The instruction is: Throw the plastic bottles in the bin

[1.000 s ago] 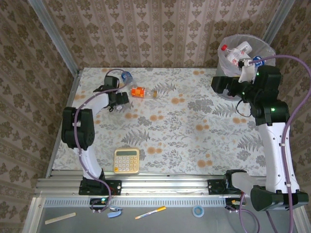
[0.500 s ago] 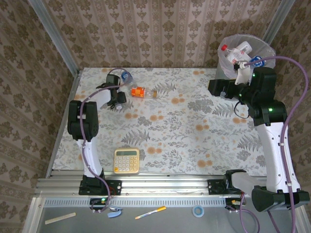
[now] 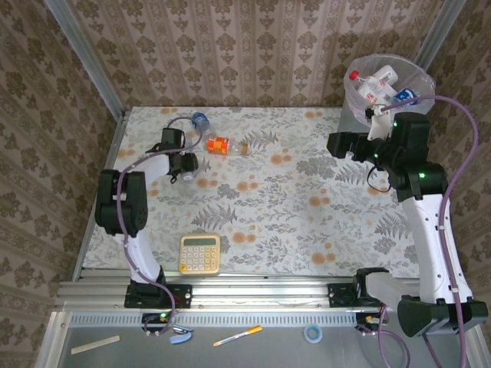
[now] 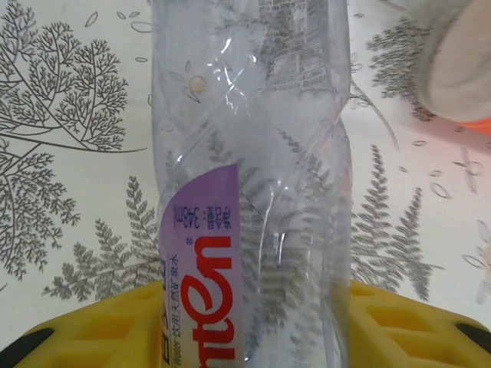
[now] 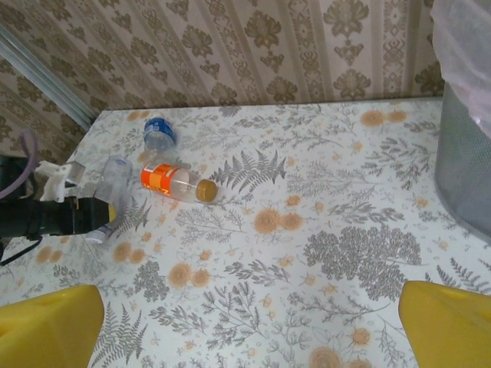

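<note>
Floral tablecloth (image 4: pixel 77 192) shows through a clear purple-labelled bottle (image 4: pixel 261 192) clamped by left gripper (image 4: pixel 253 322); right gripper (image 5: pixel 249 318) gapes.

**Your two arms: white tubes, black joints**
Your left arm (image 3: pixel 119 203), at the left of the overhead frame, and your right arm (image 3: pixel 433 230), at the right, share white links, black joint housings and black bases (image 3: pixel 157 294). A lilac cable (image 3: pixel 441 98) trails along each. Green lights (image 3: pixel 420 175) glow on the right arm. Your fingers (image 5: pixel 50 326) are yellow plastic.
</note>
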`<move>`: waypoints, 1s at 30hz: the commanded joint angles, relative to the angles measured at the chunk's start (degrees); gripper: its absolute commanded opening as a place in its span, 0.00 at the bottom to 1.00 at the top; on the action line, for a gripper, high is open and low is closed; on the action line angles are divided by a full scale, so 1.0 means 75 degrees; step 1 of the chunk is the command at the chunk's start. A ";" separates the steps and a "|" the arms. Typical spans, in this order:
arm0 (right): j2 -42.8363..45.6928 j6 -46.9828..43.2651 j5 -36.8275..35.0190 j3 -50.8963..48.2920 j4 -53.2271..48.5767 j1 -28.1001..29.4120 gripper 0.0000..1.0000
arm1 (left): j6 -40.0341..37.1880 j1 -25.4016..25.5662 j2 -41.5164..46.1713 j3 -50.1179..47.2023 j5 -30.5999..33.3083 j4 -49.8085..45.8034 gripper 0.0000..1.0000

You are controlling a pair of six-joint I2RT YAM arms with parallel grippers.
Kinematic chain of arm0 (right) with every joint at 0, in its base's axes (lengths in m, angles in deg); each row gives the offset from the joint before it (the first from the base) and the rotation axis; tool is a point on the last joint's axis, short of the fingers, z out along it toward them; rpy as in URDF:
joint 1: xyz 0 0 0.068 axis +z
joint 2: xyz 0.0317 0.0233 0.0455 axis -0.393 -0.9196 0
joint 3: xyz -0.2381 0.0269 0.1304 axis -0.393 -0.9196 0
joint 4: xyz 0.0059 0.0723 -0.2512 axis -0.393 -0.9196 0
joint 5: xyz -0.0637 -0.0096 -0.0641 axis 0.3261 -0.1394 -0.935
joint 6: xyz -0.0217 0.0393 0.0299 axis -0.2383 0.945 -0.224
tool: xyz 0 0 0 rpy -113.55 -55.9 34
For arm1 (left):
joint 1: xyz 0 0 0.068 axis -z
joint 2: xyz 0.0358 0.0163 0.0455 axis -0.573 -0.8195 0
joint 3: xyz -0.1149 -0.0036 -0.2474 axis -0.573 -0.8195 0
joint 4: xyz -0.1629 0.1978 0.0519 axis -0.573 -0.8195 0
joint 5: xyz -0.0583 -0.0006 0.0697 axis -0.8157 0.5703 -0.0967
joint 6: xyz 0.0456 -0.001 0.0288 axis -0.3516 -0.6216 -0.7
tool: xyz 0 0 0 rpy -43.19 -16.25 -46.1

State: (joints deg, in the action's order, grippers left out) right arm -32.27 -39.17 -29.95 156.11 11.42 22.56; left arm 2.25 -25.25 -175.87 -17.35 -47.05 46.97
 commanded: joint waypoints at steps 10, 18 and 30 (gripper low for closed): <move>0.0268 0.0239 0.0045 -0.0326 0.0416 0.0042 1.00 | -0.0687 0.0947 0.2579 -0.1297 -0.1357 0.2195 0.33; 0.0246 0.0709 0.0756 -0.0584 0.0830 0.0043 1.00 | -0.1372 0.2531 0.3538 -0.1135 -0.2075 0.2472 0.32; 0.0187 0.1113 0.1508 -0.0795 0.1029 0.0054 1.00 | -0.1636 0.3981 0.3278 -0.0536 -0.2726 0.2604 0.32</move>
State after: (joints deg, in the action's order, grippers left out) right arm -31.00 -32.57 -21.54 151.24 17.98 22.56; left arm -8.20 3.39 -150.63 -23.43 -65.25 64.79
